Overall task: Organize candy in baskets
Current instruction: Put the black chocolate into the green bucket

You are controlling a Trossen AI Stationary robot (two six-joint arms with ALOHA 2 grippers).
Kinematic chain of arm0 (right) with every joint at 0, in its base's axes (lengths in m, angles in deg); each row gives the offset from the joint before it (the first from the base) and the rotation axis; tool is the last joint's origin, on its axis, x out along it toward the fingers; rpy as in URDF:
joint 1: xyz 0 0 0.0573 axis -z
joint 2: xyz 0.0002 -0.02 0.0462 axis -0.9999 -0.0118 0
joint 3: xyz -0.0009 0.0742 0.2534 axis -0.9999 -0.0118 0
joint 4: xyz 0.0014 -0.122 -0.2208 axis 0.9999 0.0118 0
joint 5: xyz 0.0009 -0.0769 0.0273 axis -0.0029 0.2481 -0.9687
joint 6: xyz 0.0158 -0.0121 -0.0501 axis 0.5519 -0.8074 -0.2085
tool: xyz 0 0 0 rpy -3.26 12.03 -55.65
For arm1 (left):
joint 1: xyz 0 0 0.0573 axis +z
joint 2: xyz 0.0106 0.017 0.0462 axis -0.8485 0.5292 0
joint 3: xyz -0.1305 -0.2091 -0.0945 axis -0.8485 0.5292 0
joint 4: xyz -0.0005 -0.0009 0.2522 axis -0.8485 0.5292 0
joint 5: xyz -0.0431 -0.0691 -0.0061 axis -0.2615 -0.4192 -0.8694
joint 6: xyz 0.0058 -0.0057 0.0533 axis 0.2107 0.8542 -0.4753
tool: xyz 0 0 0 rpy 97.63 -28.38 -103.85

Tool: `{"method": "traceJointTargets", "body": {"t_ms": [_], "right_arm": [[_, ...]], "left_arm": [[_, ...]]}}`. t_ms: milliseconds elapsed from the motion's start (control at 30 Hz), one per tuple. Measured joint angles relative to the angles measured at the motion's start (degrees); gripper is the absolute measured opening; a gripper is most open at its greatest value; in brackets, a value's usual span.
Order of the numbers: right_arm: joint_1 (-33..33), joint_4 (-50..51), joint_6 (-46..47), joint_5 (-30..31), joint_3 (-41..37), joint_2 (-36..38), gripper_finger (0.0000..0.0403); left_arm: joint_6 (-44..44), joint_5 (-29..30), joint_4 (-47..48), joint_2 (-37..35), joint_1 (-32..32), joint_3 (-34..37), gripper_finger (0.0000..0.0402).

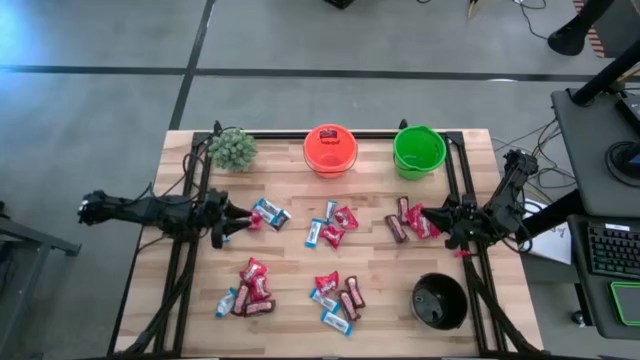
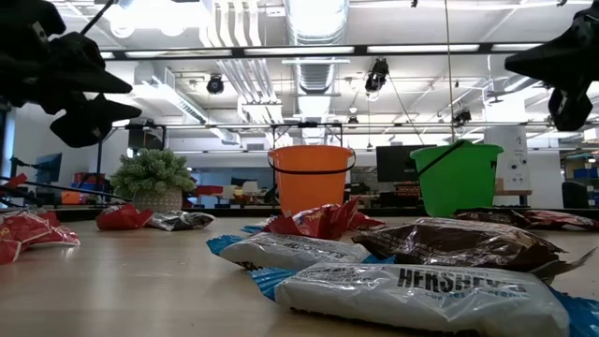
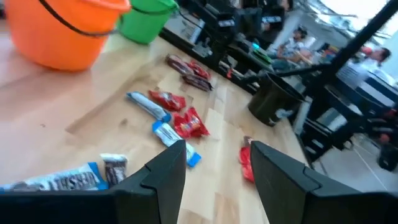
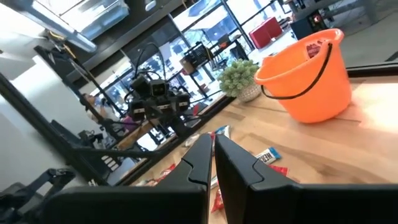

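Inside the orange basket [image 4: 308,71], red candy [image 4: 316,45], visible past the right end effector [image 4: 213,163], fingers pressed together.

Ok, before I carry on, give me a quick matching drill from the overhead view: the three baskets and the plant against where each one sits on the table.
Things:
1. orange basket
2. green basket
3. black basket
4. potted plant

Places, by the high view:
A. near edge, on the right arm's side
B. far edge, on the left arm's side
C. far edge, middle
D. far edge, toward the right arm

Pairs: 1-C, 2-D, 3-A, 4-B
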Motion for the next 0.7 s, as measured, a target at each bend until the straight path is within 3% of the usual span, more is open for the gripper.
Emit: {"method": "traceJointTargets", "body": {"t_ms": [133,233,700], "right_arm": [[0.0,0.0,2.0,3.6,0.0,0.0,0.0013],[0.0,0.0,2.2,5.3,0.0,0.0,0.0013],[0.0,0.0,6.2,5.3,0.0,0.0,0.0013]], "left_arm": [[-1.0,-0.1,-1.0,1.7,0.0,0.0,0.0162],[3.4,1.4,-1.1,3.1,0.0,0.0,0.0162],[5.3,2.2,-5.5,6.1,0.0,0.0,0.0162]]}}
